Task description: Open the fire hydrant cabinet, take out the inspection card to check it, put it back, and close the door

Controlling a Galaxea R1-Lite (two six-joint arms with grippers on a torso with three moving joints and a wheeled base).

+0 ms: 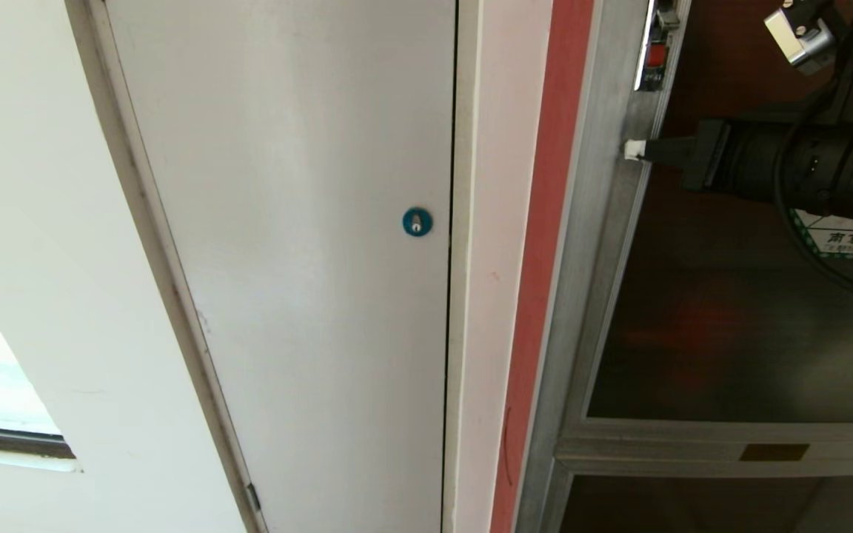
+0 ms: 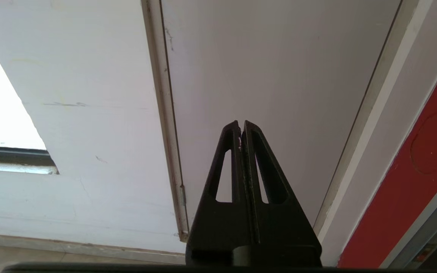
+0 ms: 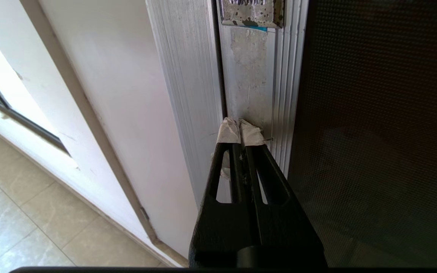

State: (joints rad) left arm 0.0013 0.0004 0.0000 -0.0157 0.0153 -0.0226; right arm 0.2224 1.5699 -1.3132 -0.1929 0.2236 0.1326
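The fire hydrant cabinet point(image 1: 608, 222) stands at the right, with a silver frame and a red edge strip point(image 1: 545, 222). Its door point(image 1: 730, 333) of dark glass lies flush in the frame, and part of a green-bordered sticker point(image 1: 852, 238) shows on it. My right gripper point(image 1: 632, 150) reaches in level from the right. It is shut and empty, and its white-taped tips press on the door's silver frame point(image 3: 247, 94), a little below the red latch point(image 1: 656, 53). In the right wrist view the gripper point(image 3: 240, 129) sits beside the frame seam. The inspection card is hidden.
A plain white door point(image 1: 286, 259) with a round blue lock point(image 1: 417, 221) fills the middle. My left gripper point(image 2: 241, 123) is parked, shut, pointing at that white door point(image 2: 279, 76). A smaller dark panel with an orange plate point(image 1: 773, 451) lies below the door. A white wall with part of a window lies at the left.
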